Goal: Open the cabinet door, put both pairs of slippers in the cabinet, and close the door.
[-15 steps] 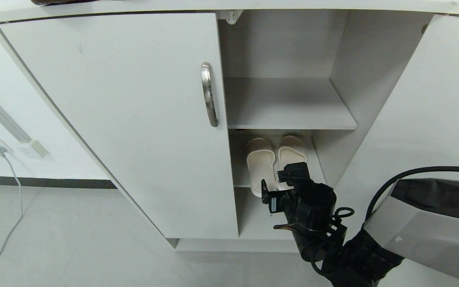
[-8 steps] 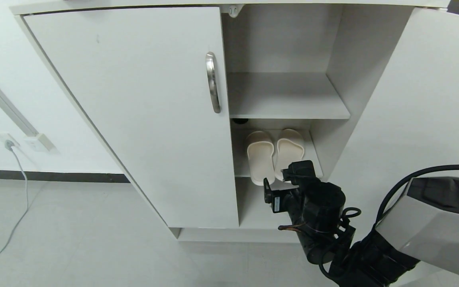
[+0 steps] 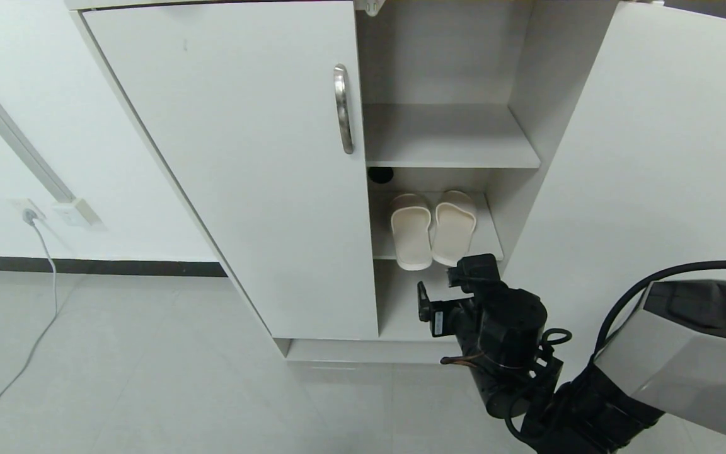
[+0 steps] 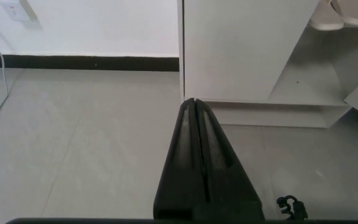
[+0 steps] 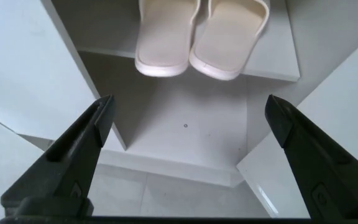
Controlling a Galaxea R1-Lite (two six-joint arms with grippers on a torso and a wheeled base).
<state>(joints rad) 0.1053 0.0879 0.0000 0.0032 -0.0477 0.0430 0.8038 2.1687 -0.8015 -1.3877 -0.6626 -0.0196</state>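
Cabinet [image 3: 445,57]: right door [image 3: 646,157] swung open, left door [image 3: 243,157] shut. One cream pair of slippers [image 3: 432,228] lies side by side on the lower shelf [image 3: 488,243]. Right claw [image 3: 448,284] spread wide, empty, before the bottom compartment. Left claw [image 4: 194,112] pressed closed above the floor [image 4: 73,137].

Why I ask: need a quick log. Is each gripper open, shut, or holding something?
Left gripper: shut, holding nothing.
Right gripper: open, holding nothing.

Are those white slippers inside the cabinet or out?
Inside. The slippers lie side by side on a shelf within the cabinet, seen past the right door, which is swung open.
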